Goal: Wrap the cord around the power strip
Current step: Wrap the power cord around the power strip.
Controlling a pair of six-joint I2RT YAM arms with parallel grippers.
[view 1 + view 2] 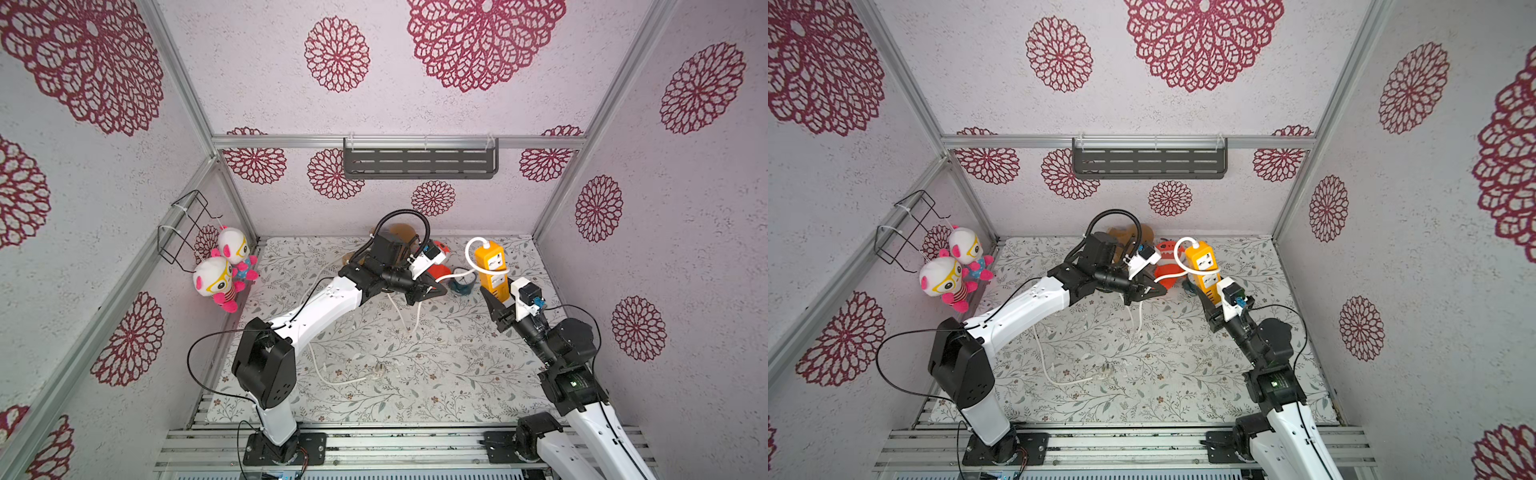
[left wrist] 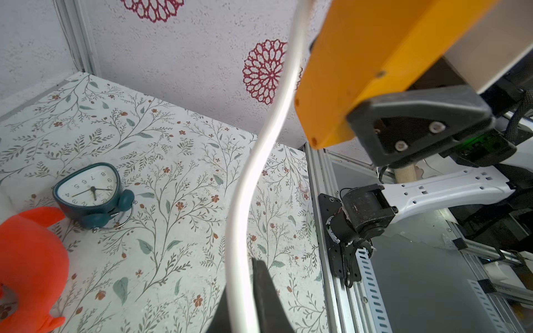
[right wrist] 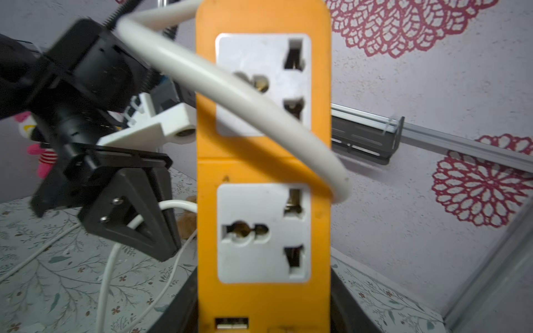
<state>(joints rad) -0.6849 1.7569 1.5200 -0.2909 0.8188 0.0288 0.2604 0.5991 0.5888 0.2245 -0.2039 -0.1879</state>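
The orange-yellow power strip (image 1: 492, 266) (image 1: 1204, 264) stands upright above the table at the back right, with my right gripper (image 1: 496, 301) (image 3: 264, 311) shut on its lower end. The white cord (image 1: 468, 253) (image 3: 230, 86) leaves the strip's top, loops to the left and crosses slantwise over the socket faces (image 3: 262, 227). From there the cord runs to my left gripper (image 1: 436, 289) (image 2: 242, 288), which is shut on it just left of the strip. Past the jaws the cord (image 1: 1138, 316) hangs to the table and ends in a plug (image 1: 379, 368).
A teal alarm clock (image 2: 92, 193) (image 1: 461, 286) and an orange plush (image 2: 28, 259) lie between the grippers at the back. Two plush dolls (image 1: 224, 270) and a wire basket (image 1: 187, 224) hang on the left wall. A grey shelf (image 1: 419, 162) is on the back wall.
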